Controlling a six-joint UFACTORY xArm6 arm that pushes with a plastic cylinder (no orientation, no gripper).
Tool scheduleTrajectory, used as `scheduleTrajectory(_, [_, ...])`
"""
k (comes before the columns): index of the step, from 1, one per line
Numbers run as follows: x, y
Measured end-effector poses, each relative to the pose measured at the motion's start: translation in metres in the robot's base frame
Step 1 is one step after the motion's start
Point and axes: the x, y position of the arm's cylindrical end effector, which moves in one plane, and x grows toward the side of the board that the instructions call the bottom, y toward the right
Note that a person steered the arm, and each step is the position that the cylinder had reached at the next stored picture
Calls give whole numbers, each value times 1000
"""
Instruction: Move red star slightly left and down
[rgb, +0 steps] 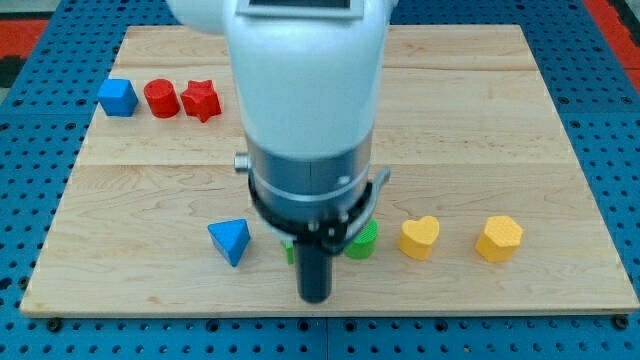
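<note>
The red star (202, 100) lies near the view's top left on the wooden board (480, 130), touching a red cylinder (160, 98) on its left. A blue cube (117, 97) sits further left in the same row. My tip (315, 296) is low in the middle of the view, far down and right of the red star. It stands between a blue triangle (230, 241) on its left and a green block (362, 241) on its right, which the arm partly hides.
A yellow heart (419, 238) and a yellow hexagon-like block (498, 238) lie to the right of the green block. A sliver of another green piece (288, 250) shows just left of the rod. The arm's body (310, 100) hides the board's middle.
</note>
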Motion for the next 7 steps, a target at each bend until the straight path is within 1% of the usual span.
scheduleTrajectory(1, [1,-68])
scheduleTrajectory(2, [-30,-162])
scheduleTrajectory(3, [-107,-178])
scheduleTrajectory(4, [-144,-121])
scheduleTrajectory(6, [-292,-49])
scheduleTrajectory(7, [-311,-85])
